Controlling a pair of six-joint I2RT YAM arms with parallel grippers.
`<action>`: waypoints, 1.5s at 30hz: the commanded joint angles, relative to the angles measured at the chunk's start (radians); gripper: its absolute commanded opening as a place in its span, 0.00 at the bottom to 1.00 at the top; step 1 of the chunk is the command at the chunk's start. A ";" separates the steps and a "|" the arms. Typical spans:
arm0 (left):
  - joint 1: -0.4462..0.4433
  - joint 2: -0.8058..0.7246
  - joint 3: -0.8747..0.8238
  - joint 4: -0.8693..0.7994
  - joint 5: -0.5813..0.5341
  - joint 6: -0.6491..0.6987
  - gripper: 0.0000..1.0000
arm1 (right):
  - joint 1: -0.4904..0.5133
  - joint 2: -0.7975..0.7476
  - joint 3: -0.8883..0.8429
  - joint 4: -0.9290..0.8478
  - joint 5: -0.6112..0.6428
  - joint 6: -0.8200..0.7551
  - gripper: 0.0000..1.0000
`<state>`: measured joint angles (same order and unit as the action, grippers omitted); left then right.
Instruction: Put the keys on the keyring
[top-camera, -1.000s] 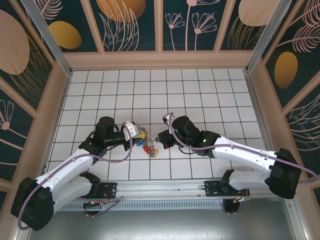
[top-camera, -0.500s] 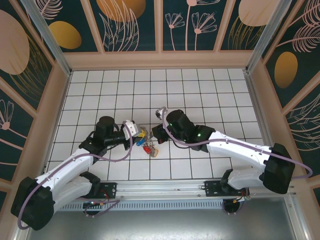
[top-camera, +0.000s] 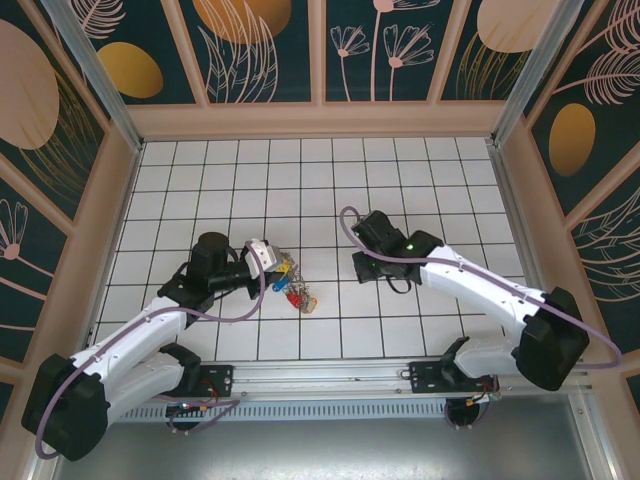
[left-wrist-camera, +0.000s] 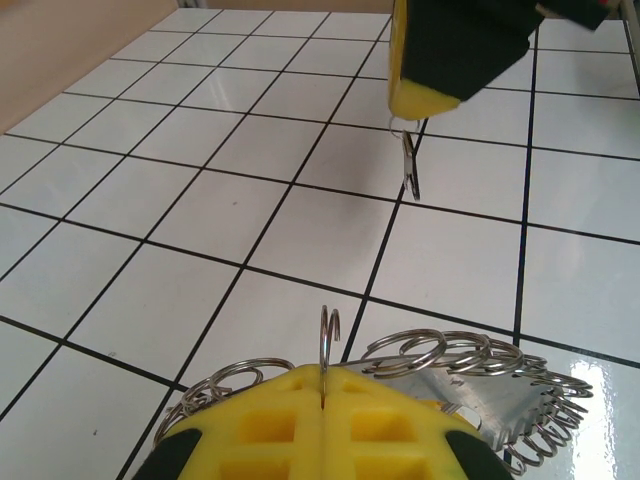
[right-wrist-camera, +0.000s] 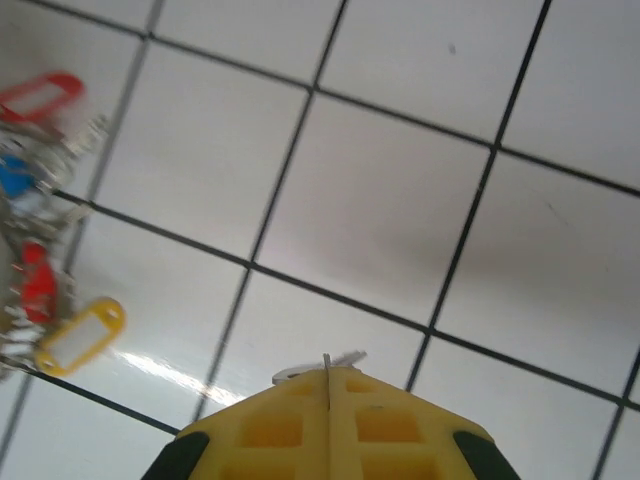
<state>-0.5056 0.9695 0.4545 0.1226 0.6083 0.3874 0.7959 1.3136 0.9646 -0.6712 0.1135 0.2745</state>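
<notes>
The keys (top-camera: 292, 286) are seen bunched against the white tiled floor (top-camera: 420, 180) between the two arms, just beyond the tip of the left claw (top-camera: 271, 262). From the right wrist they are caught at the left edge, blurred, and a red tag (right-wrist-camera: 40, 96), a blue tag (right-wrist-camera: 14, 180) and a yellow tag (right-wrist-camera: 80, 336) can be made out. The left claw is shown fully closed, and a thin metal ring (left-wrist-camera: 329, 335) is pinched upright between its yellow fingertips. A tangle of wire rings (left-wrist-camera: 440, 350) and a toothed key blade (left-wrist-camera: 480, 400) are spread right around them. Whether the pinched ring is linked to that tangle cannot be told. The right claw (top-camera: 357, 269) is held well apart from the bunch. It too is closed, and a small metal piece (left-wrist-camera: 410, 165) is gripped at its tip, hanging below it.
</notes>
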 joint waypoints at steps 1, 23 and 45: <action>0.004 -0.007 0.035 0.037 0.003 -0.015 0.00 | -0.040 0.103 0.024 -0.067 -0.006 -0.071 0.00; 0.004 -0.018 0.030 0.041 -0.007 -0.019 0.00 | -0.046 0.418 0.079 0.146 -0.034 -0.190 0.00; 0.004 -0.014 0.032 0.041 0.002 -0.021 0.00 | -0.061 0.390 0.047 0.118 -0.065 -0.188 0.23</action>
<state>-0.5056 0.9695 0.4545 0.1226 0.5934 0.3794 0.7456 1.7142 1.0248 -0.5308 0.0692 0.0696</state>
